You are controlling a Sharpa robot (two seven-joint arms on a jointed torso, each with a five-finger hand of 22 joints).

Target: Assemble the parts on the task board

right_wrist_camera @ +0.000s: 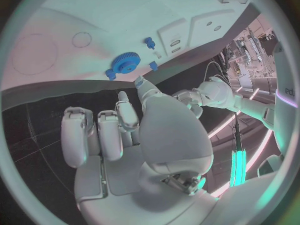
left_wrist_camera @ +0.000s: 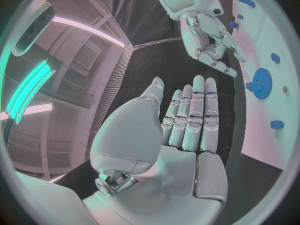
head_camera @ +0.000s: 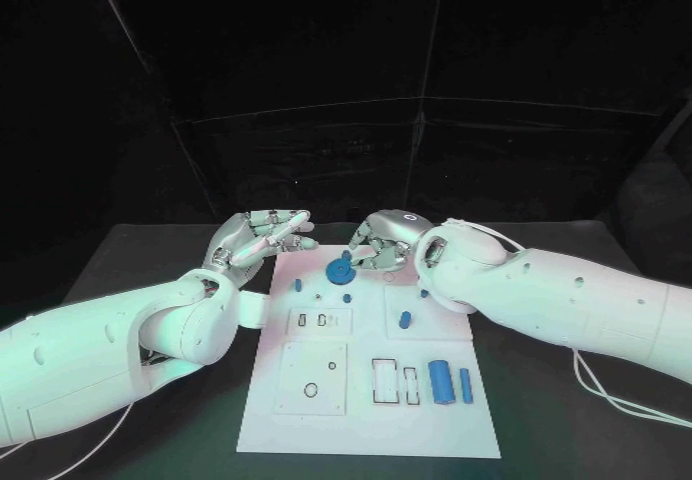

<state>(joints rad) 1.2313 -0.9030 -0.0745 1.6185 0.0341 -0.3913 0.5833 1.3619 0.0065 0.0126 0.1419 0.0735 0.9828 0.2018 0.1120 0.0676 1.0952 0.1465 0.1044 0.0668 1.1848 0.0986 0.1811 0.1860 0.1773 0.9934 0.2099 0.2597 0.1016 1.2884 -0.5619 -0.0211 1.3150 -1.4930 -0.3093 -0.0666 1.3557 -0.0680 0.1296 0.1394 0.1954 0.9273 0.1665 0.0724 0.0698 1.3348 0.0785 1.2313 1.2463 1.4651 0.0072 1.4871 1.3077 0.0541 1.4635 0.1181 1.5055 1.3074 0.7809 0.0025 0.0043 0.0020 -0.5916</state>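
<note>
The left silver hand [head_camera: 260,238] hovers beside the far left corner of the white rectangular task board [head_camera: 368,420], fingers extended and apart, holding nothing. The round blue toothed gear [head_camera: 340,271] sits on the board's far end — small blue parts lie nearby. The right silver hand [head_camera: 382,242] hangs just beyond the gear, fingers curled, holding nothing.

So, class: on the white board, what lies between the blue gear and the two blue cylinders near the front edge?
In the head view, a small blue oval part lies between the blue gear and the two blue cylinders; so do another small blue part and a raised white plate.
</note>
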